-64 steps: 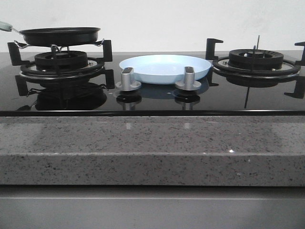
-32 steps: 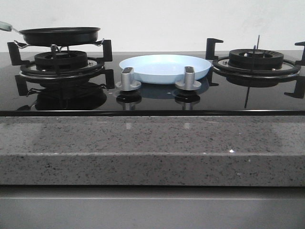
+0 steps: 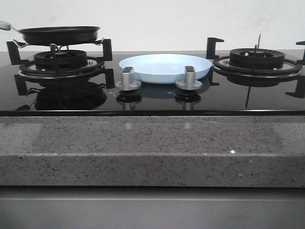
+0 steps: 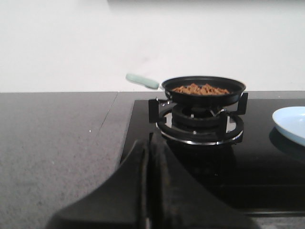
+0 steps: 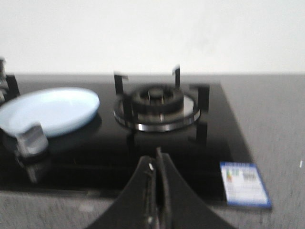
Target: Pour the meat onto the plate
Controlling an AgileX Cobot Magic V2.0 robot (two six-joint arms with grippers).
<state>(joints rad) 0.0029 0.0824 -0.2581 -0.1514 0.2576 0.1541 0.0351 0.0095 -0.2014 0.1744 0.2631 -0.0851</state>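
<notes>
The pale-blue plate (image 3: 165, 67) lies on the black hob between the two burners; it also shows in the left wrist view (image 4: 291, 122) and the right wrist view (image 5: 50, 110). The meat (image 4: 201, 89), a pile of small reddish-brown chunks, lies in the black frying pan (image 4: 204, 89) on the left burner; in the front view only the pan (image 3: 59, 34) shows. My left gripper (image 4: 148, 145) is shut and empty, well short of the pan. My right gripper (image 5: 156, 157) is shut and empty, in front of the right burner. Neither gripper shows in the front view.
The pan's pale-green handle (image 4: 142, 80) points away from the plate. Two silver knobs (image 3: 127, 78) (image 3: 188, 77) stand in front of the plate. The right burner (image 3: 256, 59) has raised black supports. A blue label (image 5: 243, 182) is on the hob corner. A grey stone counter edge (image 3: 152, 143) runs along the front.
The front view has shifted very slightly; pan, plate and burners keep their places. No gripper enters the front view.
</notes>
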